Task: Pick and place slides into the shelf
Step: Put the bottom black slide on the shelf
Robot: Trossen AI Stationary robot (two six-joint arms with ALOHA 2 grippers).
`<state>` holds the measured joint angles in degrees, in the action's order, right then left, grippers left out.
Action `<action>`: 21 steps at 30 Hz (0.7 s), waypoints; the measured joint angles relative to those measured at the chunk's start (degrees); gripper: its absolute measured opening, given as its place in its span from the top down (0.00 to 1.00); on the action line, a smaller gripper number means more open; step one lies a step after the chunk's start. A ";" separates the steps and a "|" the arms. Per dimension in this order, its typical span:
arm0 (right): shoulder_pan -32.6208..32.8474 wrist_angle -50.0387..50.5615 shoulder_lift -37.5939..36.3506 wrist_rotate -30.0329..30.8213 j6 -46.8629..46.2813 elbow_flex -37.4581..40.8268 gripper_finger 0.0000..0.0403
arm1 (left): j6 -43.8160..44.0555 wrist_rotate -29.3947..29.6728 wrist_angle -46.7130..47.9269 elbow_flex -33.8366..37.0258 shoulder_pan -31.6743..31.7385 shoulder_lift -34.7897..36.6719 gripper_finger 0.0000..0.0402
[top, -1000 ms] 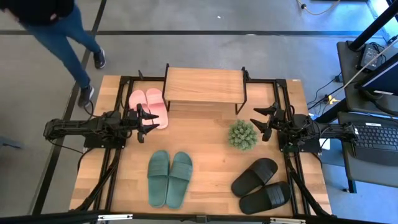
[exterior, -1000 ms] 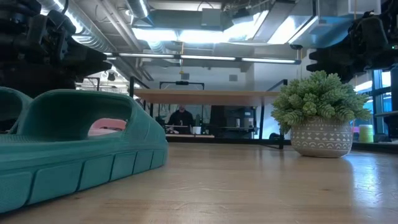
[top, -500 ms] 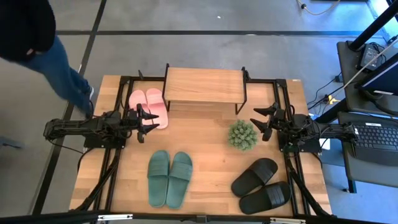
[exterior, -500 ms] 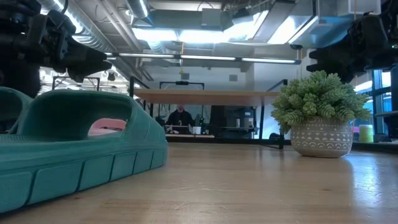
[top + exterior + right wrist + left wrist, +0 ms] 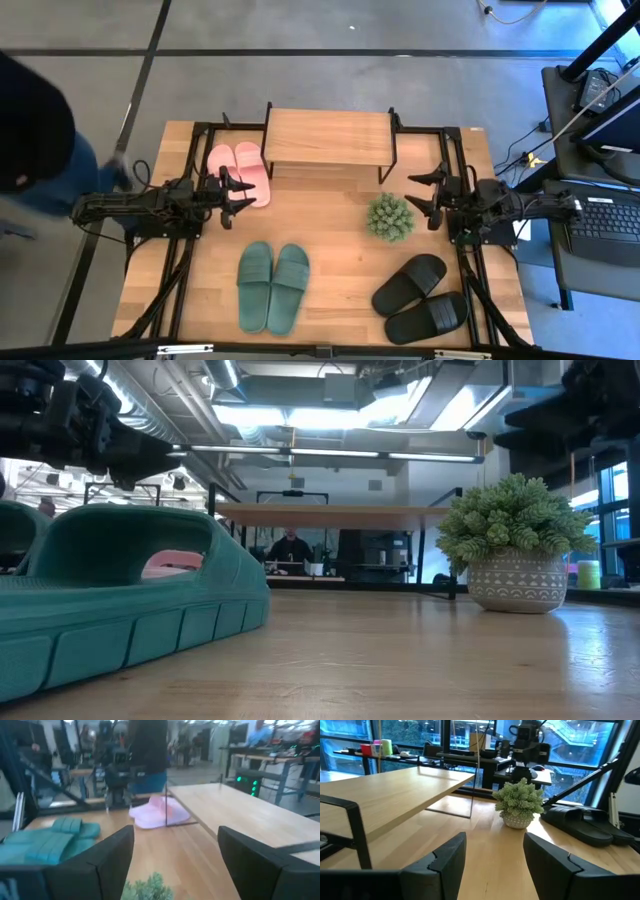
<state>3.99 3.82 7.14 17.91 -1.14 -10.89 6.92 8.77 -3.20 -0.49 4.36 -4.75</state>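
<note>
The left gripper (image 5: 240,195) is hovering spread and empty beside the small pink rubber slides (image 5: 239,172). The low wooden-topped, black-legged shelf (image 5: 328,136) is standing at the counter's (image 5: 340,250) rear. The dark green slides (image 5: 273,285) and black slides (image 5: 422,297) are lying up front. The right gripper (image 5: 421,196) is hanging spread near the spiky green potted plant (image 5: 390,216).

No readable text, labels or numbers appear anywhere.

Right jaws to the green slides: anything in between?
Yes, in the high view the potted plant sits right beside the open right gripper, between it and the green slides. Past the plant, only bare table.
</note>
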 joint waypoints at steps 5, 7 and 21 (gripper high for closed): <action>2.17 3.86 11.54 -0.02 1.12 -7.88 0.29 | -0.02 0.80 0.06 0.00 0.00 0.00 0.52; 3.24 6.70 17.00 0.00 1.35 -12.44 0.29 | -0.01 0.80 0.07 0.00 0.00 0.00 0.52; 11.25 53.67 53.97 2.42 -27.02 -53.57 0.29 | 0.00 0.82 0.11 0.00 0.00 0.00 0.52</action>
<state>15.23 57.49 61.11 20.33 -28.16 -64.46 6.92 9.58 -3.09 -0.49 4.36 -4.75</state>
